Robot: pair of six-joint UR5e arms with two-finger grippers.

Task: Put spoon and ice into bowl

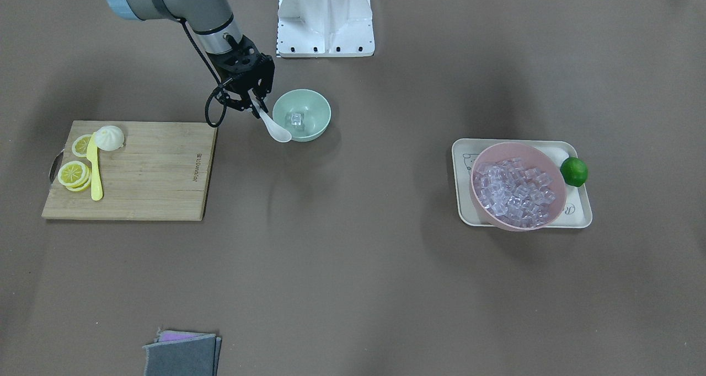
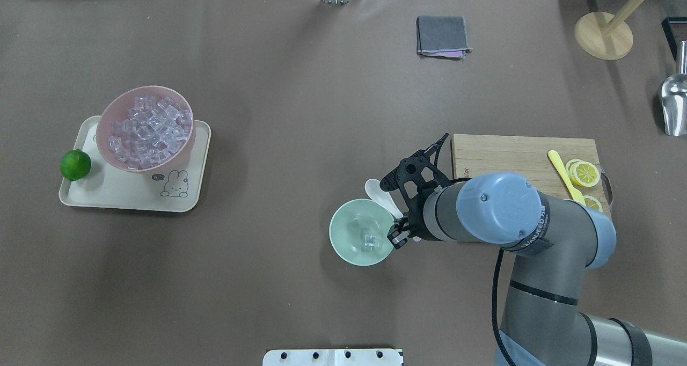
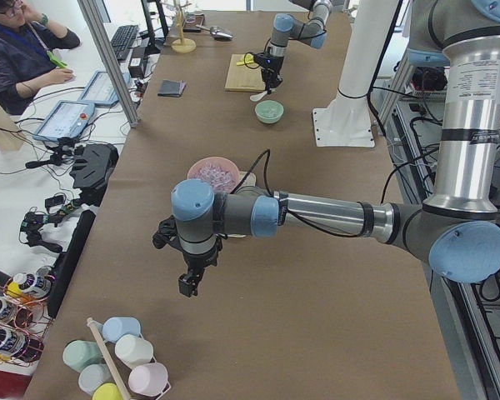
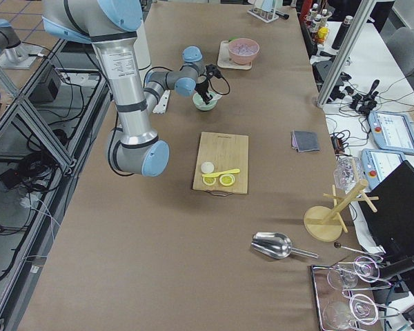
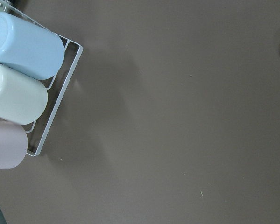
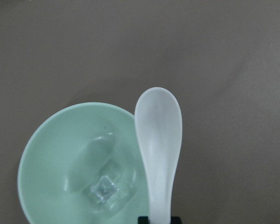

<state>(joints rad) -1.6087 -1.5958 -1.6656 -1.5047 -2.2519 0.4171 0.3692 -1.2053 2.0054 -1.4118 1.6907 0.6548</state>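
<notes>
The right fingers (image 1: 255, 106) are clamped on the handle of the spoon (image 1: 277, 130), just beside the bowl (image 1: 315, 110). The spoon runs along the bowl's rim, on the side toward the cutting board (image 1: 154, 172). Its scoop lies outside the bowl's hollow. One cube of ice (image 1: 297, 119) rests on the bowl's bottom. The left fingers (image 3: 187, 286) hang above the table (image 1: 353, 266), well apart from the bowl. Whether they are released or clenched cannot be determined.

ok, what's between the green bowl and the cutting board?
Only the right claw, shut on the spoon; its scoop is at the bowl rim. Otherwise bare table. Front-facing view shows it.
</notes>
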